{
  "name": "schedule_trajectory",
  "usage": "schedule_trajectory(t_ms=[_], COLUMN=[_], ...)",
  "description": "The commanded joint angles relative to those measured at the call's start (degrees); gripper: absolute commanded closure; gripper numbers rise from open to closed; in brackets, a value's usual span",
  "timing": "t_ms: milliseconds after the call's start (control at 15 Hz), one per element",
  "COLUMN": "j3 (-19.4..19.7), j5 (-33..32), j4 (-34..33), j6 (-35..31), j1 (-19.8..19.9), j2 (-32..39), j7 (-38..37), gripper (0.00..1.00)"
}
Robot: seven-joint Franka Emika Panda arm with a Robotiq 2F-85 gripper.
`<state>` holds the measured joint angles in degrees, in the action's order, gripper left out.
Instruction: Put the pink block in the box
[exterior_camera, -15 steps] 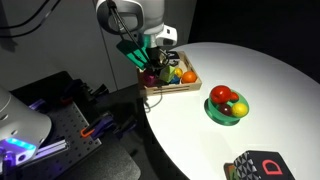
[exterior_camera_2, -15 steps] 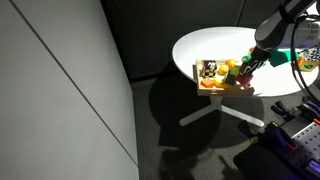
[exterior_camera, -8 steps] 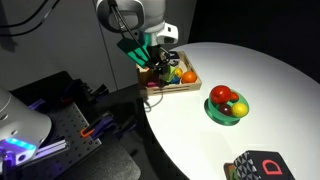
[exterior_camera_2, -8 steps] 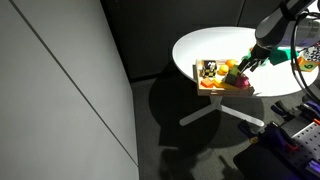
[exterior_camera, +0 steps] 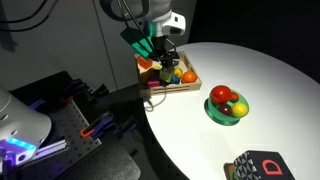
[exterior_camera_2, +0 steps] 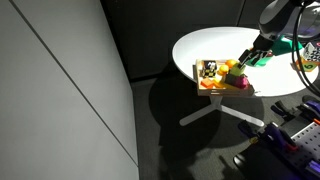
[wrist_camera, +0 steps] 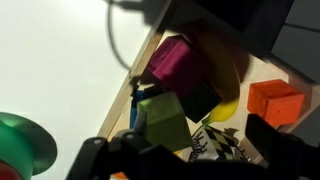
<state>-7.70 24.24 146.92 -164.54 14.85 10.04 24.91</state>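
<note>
Hand hangs spread and empty above the box. The pink block lies inside by the rim, off to one side, so delivery looks done.

Round white table on a white pedestal base with splayed legs; top brightly lit. Floor dark grey, carrying the table's shadow. Plain grey wall panel adjoining, crossed by one diagonal seam.
</note>
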Motion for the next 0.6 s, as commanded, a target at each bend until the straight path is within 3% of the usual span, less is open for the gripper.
schedule_trajectory(t_ms=[0, 133, 200, 533], j3=[-0.4, 0.0, 2.6, 7.8], j5=[1.9, 1.5, 1.5, -0.5], j4=[-1.4, -2.4, -3.0, -5.0], j6=[5.2, 8.0, 9.7, 18.8], j1=[1.5, 1.9, -0.4, -2.9], j2=[-3.6, -5.2, -6.0, -10.0], j7=[1.7, 1.5, 1.4, 0.8], gripper=[0.0, 0.0, 0.0, 0.0])
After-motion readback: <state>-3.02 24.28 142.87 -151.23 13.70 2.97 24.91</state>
